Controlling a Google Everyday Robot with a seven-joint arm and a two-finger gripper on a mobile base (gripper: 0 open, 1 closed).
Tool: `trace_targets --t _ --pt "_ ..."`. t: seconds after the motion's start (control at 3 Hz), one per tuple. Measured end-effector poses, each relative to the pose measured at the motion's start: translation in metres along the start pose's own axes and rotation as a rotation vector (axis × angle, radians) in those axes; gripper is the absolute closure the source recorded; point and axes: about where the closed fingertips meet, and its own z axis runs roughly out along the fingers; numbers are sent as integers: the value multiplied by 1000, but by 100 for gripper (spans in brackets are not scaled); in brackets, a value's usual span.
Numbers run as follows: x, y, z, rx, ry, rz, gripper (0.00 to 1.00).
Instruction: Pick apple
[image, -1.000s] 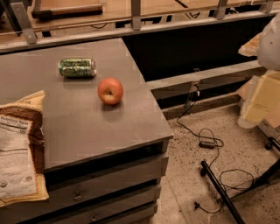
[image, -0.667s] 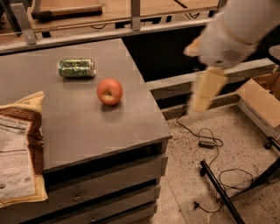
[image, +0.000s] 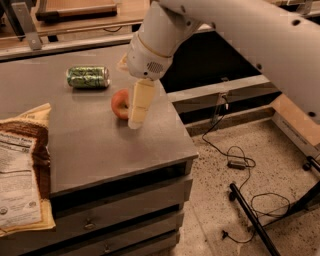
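The apple (image: 119, 104), red with orange patches, rests on the grey table top (image: 95, 150) near its right side. My gripper (image: 136, 107) hangs down from the white arm (image: 240, 35) right at the apple, in front of its right half, which it hides. The gripper's tip is held clear of the table surface. The green patterned drink can (image: 88, 77) lies on its side behind and to the left of the apple, apart from it.
A brown and yellow snack bag (image: 20, 170) lies at the table's front left. The table's right edge (image: 182, 125) runs close to the apple. Drawers (image: 125, 215) are below. Black cables (image: 240, 160) and a dark stand leg (image: 250, 215) lie on the speckled floor.
The arm has swung in from the right over the table and come down at the apple, now covering its right side. The apple and the can have not moved.
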Motion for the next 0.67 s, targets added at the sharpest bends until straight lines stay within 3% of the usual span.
trace_targets --t 0.33,0.67 --pt "-20 -17 34 -37 -20 -34 0" --pt "-22 -18 39 -43 -22 -39 0"
